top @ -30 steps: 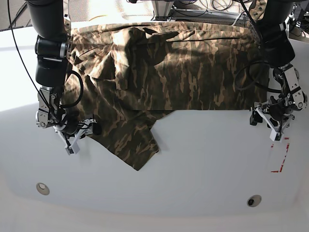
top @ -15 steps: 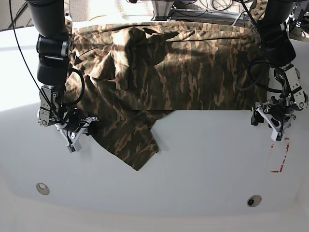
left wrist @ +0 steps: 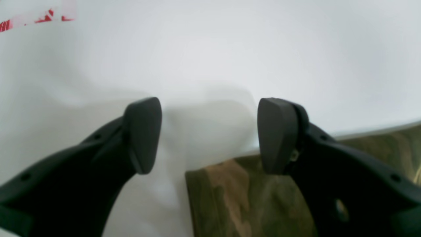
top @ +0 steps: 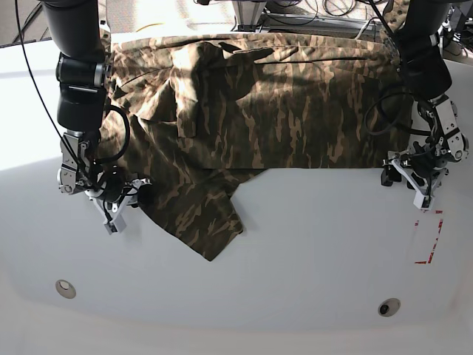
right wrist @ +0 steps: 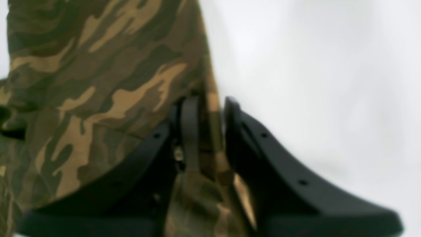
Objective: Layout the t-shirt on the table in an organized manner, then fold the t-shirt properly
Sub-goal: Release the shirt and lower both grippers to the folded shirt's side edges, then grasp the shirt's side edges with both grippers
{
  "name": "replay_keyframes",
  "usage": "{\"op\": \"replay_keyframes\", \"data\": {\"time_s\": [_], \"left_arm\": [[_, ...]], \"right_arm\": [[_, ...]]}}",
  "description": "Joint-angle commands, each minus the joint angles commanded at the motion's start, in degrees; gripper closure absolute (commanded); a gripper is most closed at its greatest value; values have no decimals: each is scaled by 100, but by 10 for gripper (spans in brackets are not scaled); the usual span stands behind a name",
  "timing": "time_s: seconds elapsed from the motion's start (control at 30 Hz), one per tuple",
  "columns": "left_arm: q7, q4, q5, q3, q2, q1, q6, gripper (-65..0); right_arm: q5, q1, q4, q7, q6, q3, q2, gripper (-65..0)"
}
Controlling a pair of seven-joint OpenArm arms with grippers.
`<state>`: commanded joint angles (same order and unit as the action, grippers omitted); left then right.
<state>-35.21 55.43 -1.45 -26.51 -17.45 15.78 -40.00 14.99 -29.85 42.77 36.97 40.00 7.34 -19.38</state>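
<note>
T-shirt (top: 251,111) in camouflage print, base view: spread across the far half of the white bench (top: 295,251), with its near hem running roughly straight on the right and one flap of cloth reaching toward the near side at centre-left. Right tool (top: 124,201), at the left of this view, sits at the shirt's left edge with its jaws together on the cloth. Left tool (top: 411,180), at the right of this view, stands at the shirt's near right corner, just far of a red tape outline (top: 430,238). Two round grommet holes (top: 65,288) lie near the front edge of the bench. Left wrist view: left tool (left wrist: 209,135) has its two dark pads (left wrist: 278,133) spread wide apart over bare bench, holding nothing; a corner of the t-shirt (left wrist: 230,200) lies below and between them, with one pad over its edge, and a trace of red tape (left wrist: 19,21) shows at far left. Right wrist view: right tool (right wrist: 207,131) is closed on a fold of the t-shirt (right wrist: 98,75), a strip of cloth pinched between its pads, with bare bench (right wrist: 312,72) to the right.
</note>
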Motion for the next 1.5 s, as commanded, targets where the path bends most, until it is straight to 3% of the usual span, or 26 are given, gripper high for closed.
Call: {"op": "replay_keyframes", "data": {"time_s": [0.43,0.83,1.03,1.27,1.5], "left_arm": [[-659,1653,-9,-18,18,-905,0,-428],[-659,1697,-35,-35,35,-976,0,-428],[-659,2198,-53,-35,44,-1108,0,-428],[-686,2681,-730,-158,9,-1336,0,-428],[-695,2716,-800,-360,18,-1530,0,-428]], "right_arm": [[-9,18,0,-9,0,0,0,0],[-9,18,0,-9,0,0,0,0],[-9,26,0,-9,0,0,0,0],[-9,26,0,-9,0,0,0,0],[-9,26,0,-9,0,0,-9,0]]}}
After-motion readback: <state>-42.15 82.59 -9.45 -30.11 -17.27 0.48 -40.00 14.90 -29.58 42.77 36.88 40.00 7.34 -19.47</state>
